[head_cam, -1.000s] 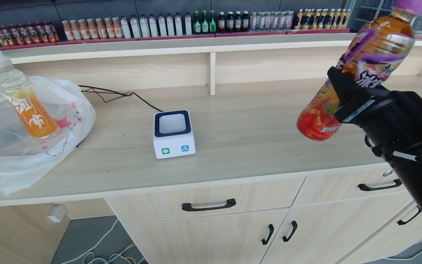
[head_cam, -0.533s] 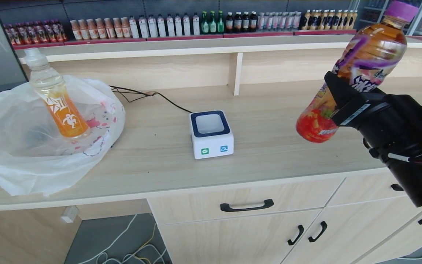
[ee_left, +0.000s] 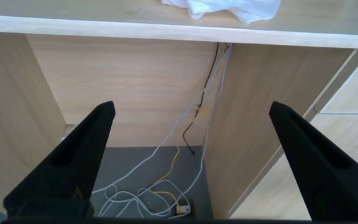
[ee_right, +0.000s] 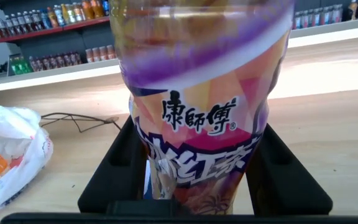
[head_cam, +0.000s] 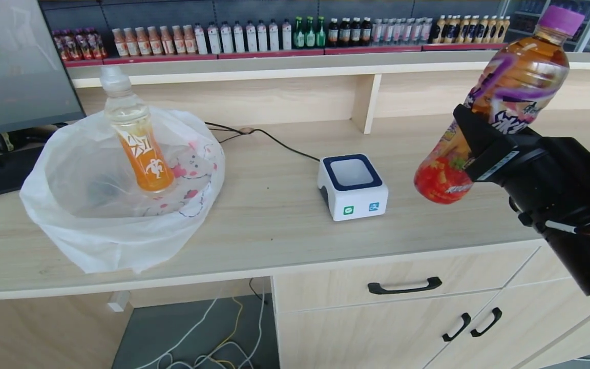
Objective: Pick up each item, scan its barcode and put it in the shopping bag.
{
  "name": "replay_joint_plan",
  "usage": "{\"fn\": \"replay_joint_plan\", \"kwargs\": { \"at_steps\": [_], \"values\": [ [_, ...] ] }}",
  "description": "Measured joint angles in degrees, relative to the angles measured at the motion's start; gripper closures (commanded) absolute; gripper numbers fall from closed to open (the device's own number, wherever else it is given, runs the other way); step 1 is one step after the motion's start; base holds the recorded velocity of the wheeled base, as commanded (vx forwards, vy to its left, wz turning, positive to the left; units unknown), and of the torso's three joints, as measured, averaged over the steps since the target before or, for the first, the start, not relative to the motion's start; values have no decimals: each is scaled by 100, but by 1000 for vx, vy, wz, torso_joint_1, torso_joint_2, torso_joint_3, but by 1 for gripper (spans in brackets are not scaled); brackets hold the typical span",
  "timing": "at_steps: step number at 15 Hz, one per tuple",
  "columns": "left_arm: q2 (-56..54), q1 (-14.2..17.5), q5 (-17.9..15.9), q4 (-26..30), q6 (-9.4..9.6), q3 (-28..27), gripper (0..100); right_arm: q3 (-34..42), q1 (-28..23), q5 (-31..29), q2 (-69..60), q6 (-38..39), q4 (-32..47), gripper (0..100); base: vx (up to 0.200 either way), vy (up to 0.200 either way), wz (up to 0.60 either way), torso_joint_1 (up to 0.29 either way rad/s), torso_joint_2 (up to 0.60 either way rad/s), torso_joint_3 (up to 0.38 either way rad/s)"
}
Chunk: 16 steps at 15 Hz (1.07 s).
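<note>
Bottle with the purple cap: held tilted, cap up, in the air above the right end of the surface, touching nothing else. The right fingers are clamped across its label. In the right wrist view they press against both sides of the bottle, with no gap.

Left fingers: spread wide, holding nothing, parked below the front edge of the surface and facing the open space under it.

Progress, as you can judge it:
- Item 1, orange bottle: leaning inside the shopping bag at the left end of the surface. Count it as done.
- Item 2, the purple-capped bottle: pick-up done. Scan likely not done, since the bottle is well apart from the scanner, which sits mid-surface towards the front edge with its window facing up.
- Barcode position on the label: cannot tell from these views.

Left for you to watch: carry the bottle over the scanner window, turn the barcode down towards it, then move on to the bag at the left end and release.
</note>
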Motion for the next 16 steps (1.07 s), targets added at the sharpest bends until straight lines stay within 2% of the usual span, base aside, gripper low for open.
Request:
{"fn": "replay_joint_plan", "kwargs": {
  "at_steps": [1,7,11,16],
  "values": [
    [0,-2,5,4,6,0,0,6,2,-2,-9,0,2,100,0,200,0,7,2,2],
    [-2,0,0,0,22,0,0,78,-20,60,5,0,-52,100,0,0,0,0,0,0],
    [-2,-7,0,2,30,0,0,22,16,304,72,-93,-82,100,0,0,0,0,0,0],
    [-2,0,2,2,57,0,0,-411,243,257,400,-99,-72,100,0,0,0,0,0,0]
  ]
}}
